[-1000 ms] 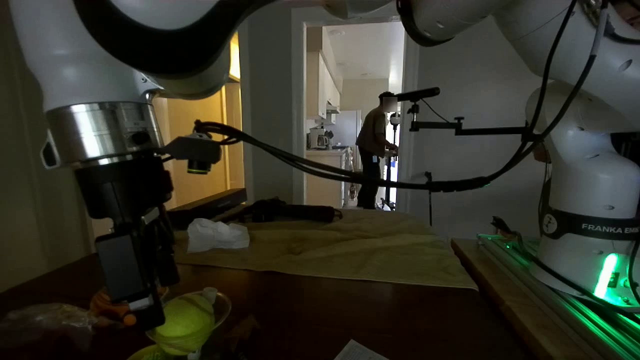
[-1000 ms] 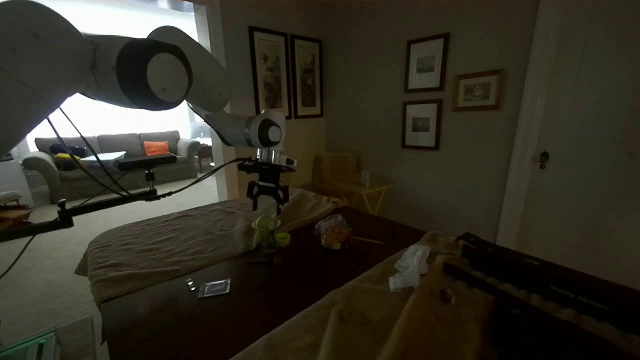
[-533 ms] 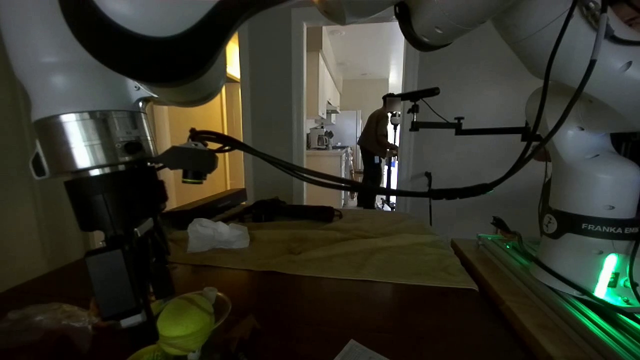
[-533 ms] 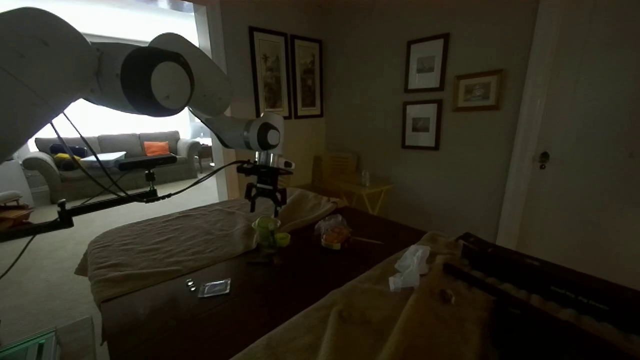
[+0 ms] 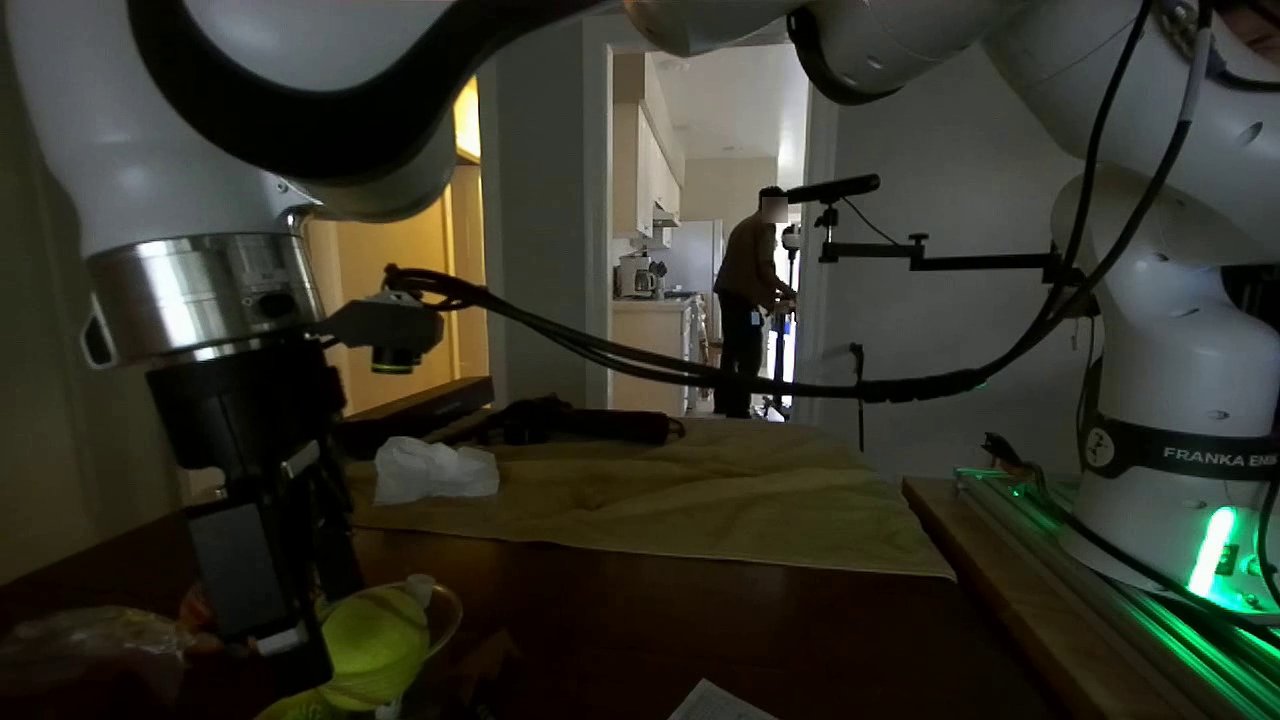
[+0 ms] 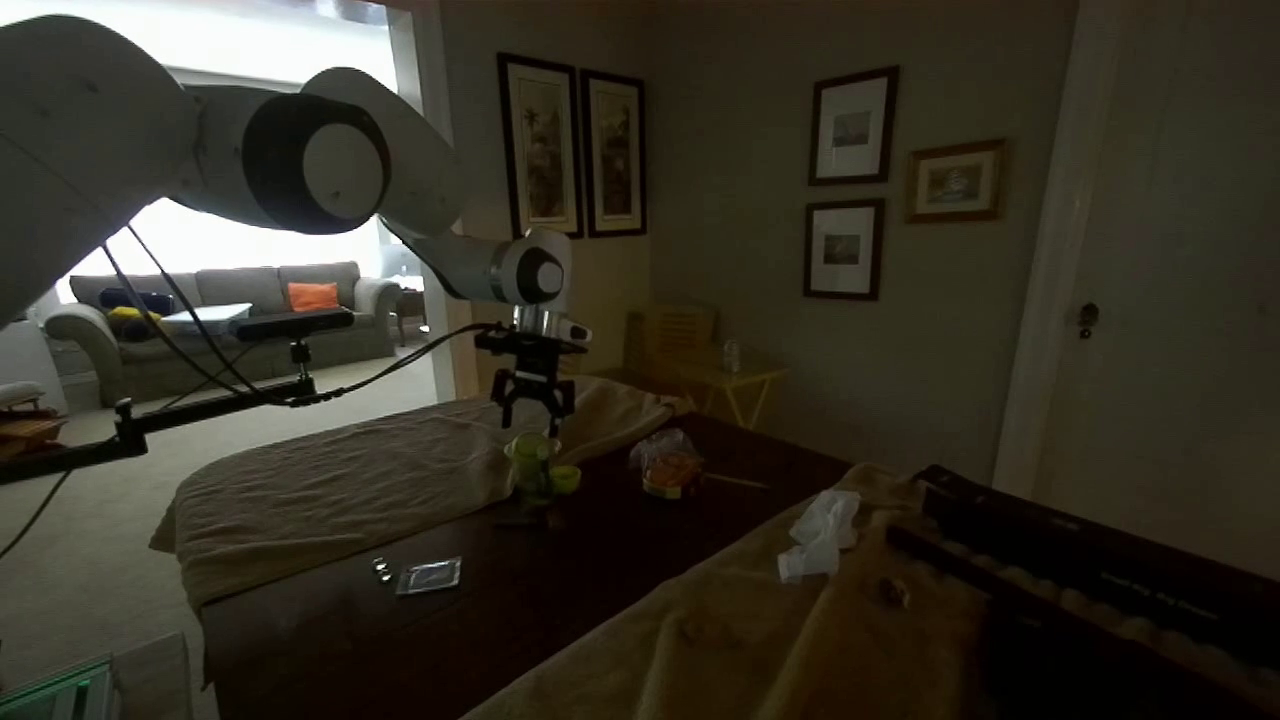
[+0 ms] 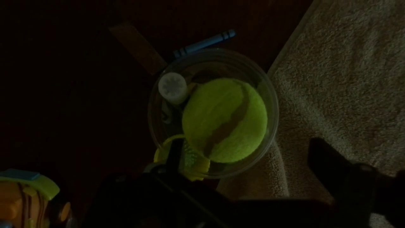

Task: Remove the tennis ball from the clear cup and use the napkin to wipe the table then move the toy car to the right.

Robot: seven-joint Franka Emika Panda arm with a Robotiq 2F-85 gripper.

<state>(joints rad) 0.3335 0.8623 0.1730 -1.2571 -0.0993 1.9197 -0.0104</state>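
Dark brown wood forms the table beneath the black two-fingered gripper, its fingers spread wide. Near their tips, a fuzzy yellow-green tennis ball sits inside a clear round cup; well apart from them, a crumpled white paper napkin lies on a tan cloth.

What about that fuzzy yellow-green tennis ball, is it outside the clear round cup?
No, the wrist view shows the ball ringed by the cup.
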